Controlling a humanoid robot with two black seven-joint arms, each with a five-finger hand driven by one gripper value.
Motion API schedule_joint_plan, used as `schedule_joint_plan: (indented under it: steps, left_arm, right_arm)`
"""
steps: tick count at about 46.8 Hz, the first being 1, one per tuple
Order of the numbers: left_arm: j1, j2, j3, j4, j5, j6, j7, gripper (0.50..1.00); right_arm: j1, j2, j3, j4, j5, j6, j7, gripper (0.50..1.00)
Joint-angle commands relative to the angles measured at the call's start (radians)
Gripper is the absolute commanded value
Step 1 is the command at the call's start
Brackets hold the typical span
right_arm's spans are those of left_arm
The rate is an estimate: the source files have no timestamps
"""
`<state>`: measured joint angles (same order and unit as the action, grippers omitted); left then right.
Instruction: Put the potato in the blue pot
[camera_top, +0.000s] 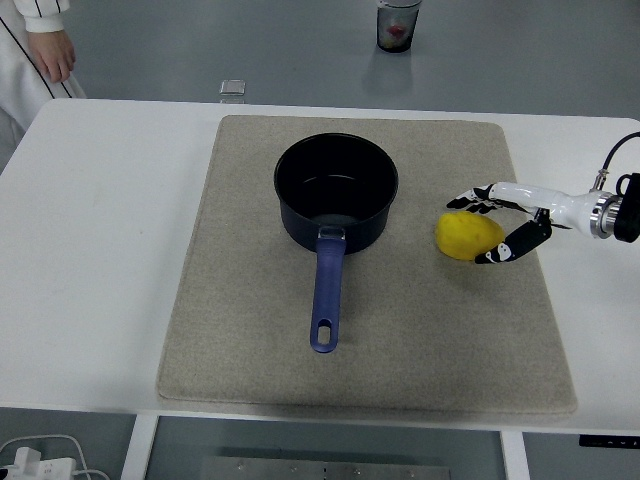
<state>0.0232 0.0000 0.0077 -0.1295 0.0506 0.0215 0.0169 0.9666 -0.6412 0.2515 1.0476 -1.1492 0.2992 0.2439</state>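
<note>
Your right hand (500, 220) reaches in from the right edge, its fingers (466, 197) spread around the yellow potato (466, 235) with the thumb below it; they bracket it closely but you cannot tell whether they press it. The potato lies on the beige mat (400, 340), just right of the blue pot (336, 190). The pot stands upright at the mat's centre, its handle (325, 290) pointing toward you. At the top left, a person's hand (50, 55) hangs beside the white table (90, 250).
</note>
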Motion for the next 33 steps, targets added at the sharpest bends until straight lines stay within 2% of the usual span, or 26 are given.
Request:
schedule_joint_plan:
  steps: [1,5,12,33]
  left_arm:
    - [0.0,0.0,0.0,0.001,0.0,0.0,0.0,0.996]
    - [0.0,0.0,0.0,-0.001,0.0,0.0,0.0,0.996]
    - [0.0,0.0,0.0,0.001,0.0,0.0,0.0,0.996]
    - [0.0,0.0,0.0,-0.001,0.0,0.0,0.0,0.996]
  right_arm:
    - [0.0,0.0,0.0,0.0,0.0,0.001,0.0,0.652]
    - [0.001,0.0,0.0,0.0,0.0,0.003,0.0,0.586]
    - [0.001,0.0,-0.005,0.0,-0.001,0.003,0.0,0.5]
    - [0.018,-0.009,0.002,0.0,0.0,0.006,0.0,0.5]
